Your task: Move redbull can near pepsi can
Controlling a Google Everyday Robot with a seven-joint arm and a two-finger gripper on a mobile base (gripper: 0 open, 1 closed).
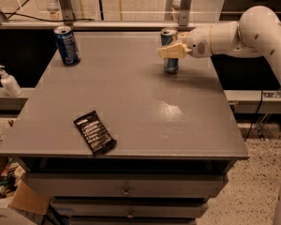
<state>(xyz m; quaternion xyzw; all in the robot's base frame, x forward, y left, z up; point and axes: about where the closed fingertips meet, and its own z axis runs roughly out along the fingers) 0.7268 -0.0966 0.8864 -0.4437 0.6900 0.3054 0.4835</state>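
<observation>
The redbull can (169, 65) is slim, blue and silver, and stands upright at the back right of the grey table (131, 93). My gripper (170, 51) reaches in from the right. Its tan fingers (173, 50) are closed across the can's middle. The pepsi can (66, 45) is wider and dark blue with white markings. It stands upright at the table's back left corner, far to the left of the redbull can.
A black snack packet (94, 131) lies flat near the table's front left. A white pump bottle (8, 81) stands on a lower ledge to the left. A rail and posts (131, 25) run behind the back edge. Drawers (126, 189) are below the front.
</observation>
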